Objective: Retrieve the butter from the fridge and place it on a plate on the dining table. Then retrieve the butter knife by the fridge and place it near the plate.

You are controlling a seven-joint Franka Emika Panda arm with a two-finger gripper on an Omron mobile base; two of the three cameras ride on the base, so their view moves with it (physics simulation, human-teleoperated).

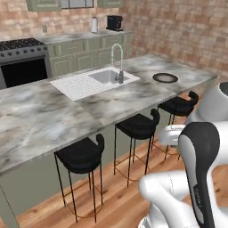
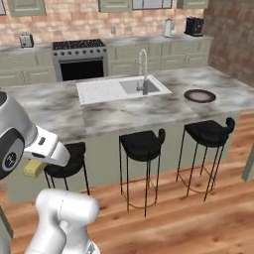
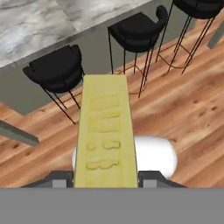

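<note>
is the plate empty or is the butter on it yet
Empty. The plate lies bare on the table; the butter is clamped in the gripper.

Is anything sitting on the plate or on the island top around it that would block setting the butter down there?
Nothing visible does. The plate looks bare, the dining table around it is free, and the butter sits between the jaws out over the floor.

Pale yellow butter (image 3: 105,131), matt and waxy, with shallow embossed marks. Grey marbled stone on the dining table (image 1: 40,116), softly polished. Glossy dark-brown plate (image 2: 200,95). Black matt stools (image 2: 143,144) on thin metal legs. Warm varnished wood floor (image 3: 183,100). Rough brick wall (image 1: 178,31). Shiny metal tap (image 1: 119,62).
</note>
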